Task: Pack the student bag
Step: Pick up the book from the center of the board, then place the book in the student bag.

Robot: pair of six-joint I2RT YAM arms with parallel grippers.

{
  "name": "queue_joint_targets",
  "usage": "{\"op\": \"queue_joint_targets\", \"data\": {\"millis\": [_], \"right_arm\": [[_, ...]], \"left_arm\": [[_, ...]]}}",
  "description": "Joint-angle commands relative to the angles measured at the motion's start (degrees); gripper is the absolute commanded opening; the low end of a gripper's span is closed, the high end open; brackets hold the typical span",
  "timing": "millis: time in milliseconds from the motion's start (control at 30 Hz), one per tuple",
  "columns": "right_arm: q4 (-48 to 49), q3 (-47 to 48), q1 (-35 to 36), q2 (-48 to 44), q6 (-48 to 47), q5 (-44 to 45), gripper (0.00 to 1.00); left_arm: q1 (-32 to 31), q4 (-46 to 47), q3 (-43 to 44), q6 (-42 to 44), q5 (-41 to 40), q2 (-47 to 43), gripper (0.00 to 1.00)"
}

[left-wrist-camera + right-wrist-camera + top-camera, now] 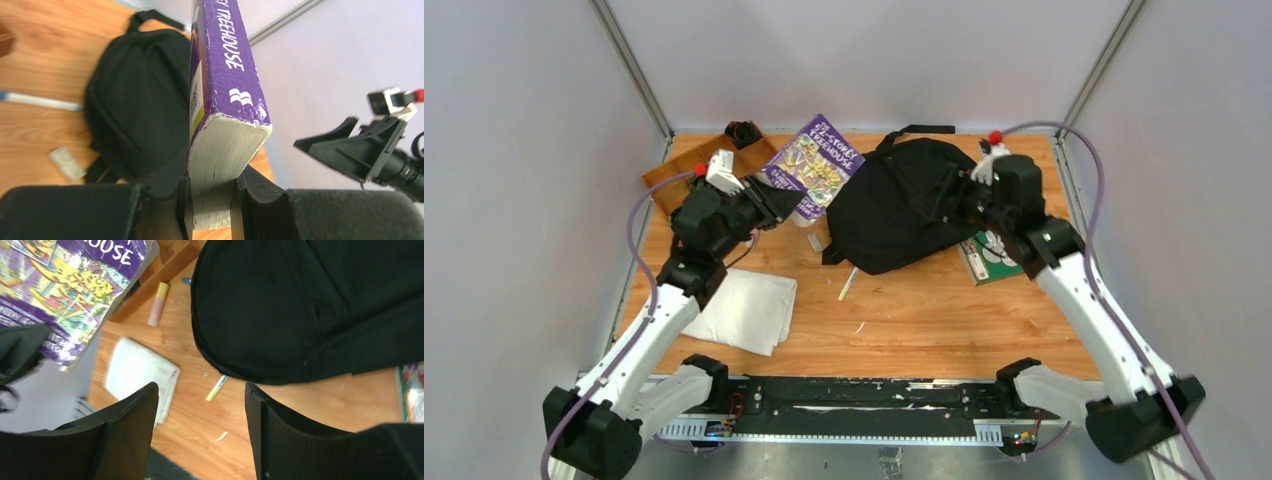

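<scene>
Bag (894,205) lay limp; at its nine o'clock, left claw (212,197) clamped the book (225,75). Right claw (200,415) gaped empty. Edge-held, the book might slip.

Folded white cloth (746,308) near-left, wooden tray (669,180) behind it, perhaps a yellow pen (848,284) right of the cloth
</scene>
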Motion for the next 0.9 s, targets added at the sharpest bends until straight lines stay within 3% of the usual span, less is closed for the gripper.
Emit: {"op": "queue_joint_targets", "data": {"millis": [0,100,200,333,533,867], "right_arm": [[-8.40,11.62,8.13,15.64,-20.75,2.88,0.67],[-9.57,19.04,13.69,25.59,-25.52,7.62,0.64],[-8.56,23.84,14.25,33.92,-26.44,5.66,0.56],[-8.44,27.81,14.41,42.78,-27.19,2.50,0.54],[-7.35,28.61,16.08,48.45,-27.86,-0.61,0.60],[-7.35,31.15,18.94,53.85,-29.24,3.23,0.70]], "left_arm": [[9.63,-23.49,4.66,6.35,13.22,-2.14,0.00],[14.12,-21.89,1.69,3.11,17.23,-4.55,0.00],[15.19,-19.96,-0.63,1.50,17.27,-6.33,0.00],[15.21,-19.53,-1.76,0.71,18.27,-6.77,0.00],[15.57,-23.24,-1.50,2.37,14.29,-8.83,0.00],[17.49,-26.08,-1.17,1.76,9.60,-12.28,0.00]]}}
